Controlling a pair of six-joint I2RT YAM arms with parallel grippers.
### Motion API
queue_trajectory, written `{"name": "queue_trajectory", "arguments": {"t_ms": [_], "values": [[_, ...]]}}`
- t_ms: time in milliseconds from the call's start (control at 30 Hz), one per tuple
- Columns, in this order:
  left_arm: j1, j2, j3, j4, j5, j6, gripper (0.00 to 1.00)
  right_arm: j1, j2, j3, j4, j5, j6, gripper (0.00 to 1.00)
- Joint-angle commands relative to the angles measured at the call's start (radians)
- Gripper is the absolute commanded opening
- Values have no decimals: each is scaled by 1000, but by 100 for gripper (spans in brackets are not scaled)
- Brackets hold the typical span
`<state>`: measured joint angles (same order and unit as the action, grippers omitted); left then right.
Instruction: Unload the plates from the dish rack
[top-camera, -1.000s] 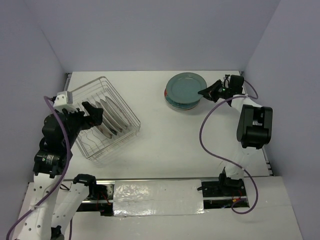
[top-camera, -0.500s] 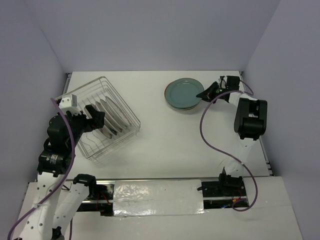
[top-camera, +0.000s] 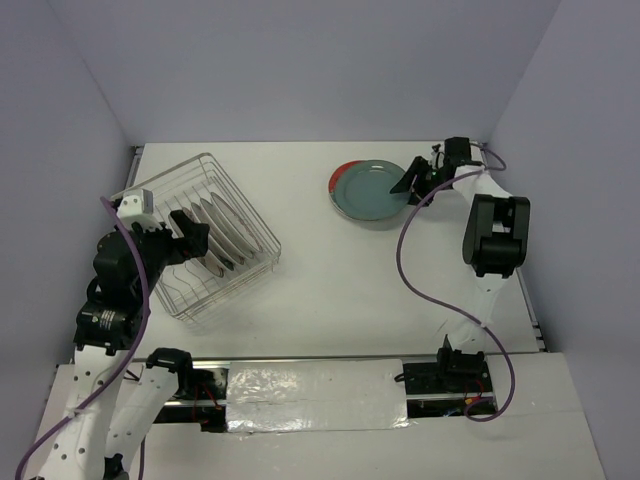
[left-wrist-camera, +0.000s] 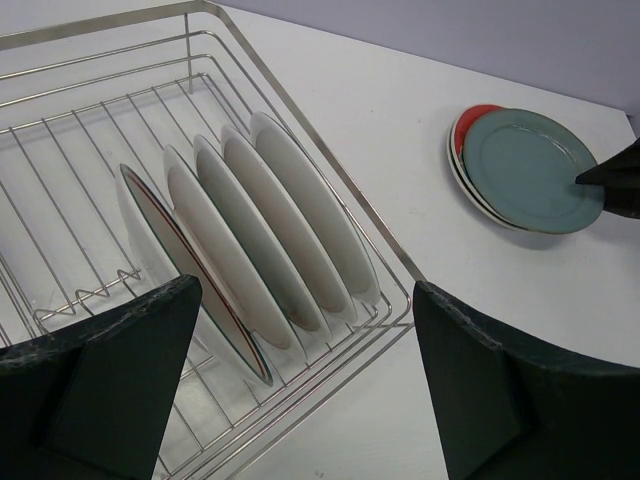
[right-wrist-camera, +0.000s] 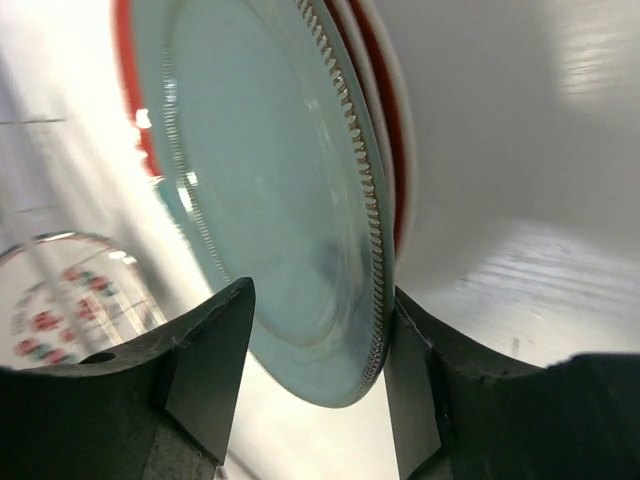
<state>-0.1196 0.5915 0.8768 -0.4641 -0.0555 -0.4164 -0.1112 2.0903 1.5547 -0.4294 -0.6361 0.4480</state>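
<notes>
- Right now the right gripper (right-wrist-camera: 320, 300) has a finger on either side of the near rim of the grey-teal plate (top-camera: 372, 190). The fingers do not pinch the rim but merely straddle it.
- That plate lies on top of a stack, pushed off-centre toward the fingers. On the side away from them, a crescent of the red plate (top-camera: 343, 172) beneath is uncovered.
- If the fingers pull back while gripping, they would likely drag the teal plate further off the stack, and it could tip onto the table (top-camera: 330, 270).
- The left gripper (left-wrist-camera: 305, 300) has its fingers spread wide and holds nothing. It hovers over the dish rack (left-wrist-camera: 300, 130).
- Between and beyond those fingers, five plates (left-wrist-camera: 270, 230) stand on edge in the rack, packed close and leaning the same way.
- Coming down on one rim risks a finger striking its neighbour, because the gaps are narrow.
- A skewed lift could catch a plate on the prongs and pull the light wire rack up with it.
</notes>
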Motion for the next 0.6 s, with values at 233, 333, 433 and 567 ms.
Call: {"name": "queue_trajectory", "arguments": {"t_ms": [233,333,433,567], "values": [[-3,-12,-4,47,0,31,100,97,50,205,-265,345,-137,63],[-3,-7,-2,42,-1,31,99,105,79,238,-296,387,-138,63],[-3,-7,-2,41,-1,33,100,150,119,313,-331,400,-141,64],[-3,-10,-6,39,-6,34,99,176,152,372,-361,401,-134,65]]}}
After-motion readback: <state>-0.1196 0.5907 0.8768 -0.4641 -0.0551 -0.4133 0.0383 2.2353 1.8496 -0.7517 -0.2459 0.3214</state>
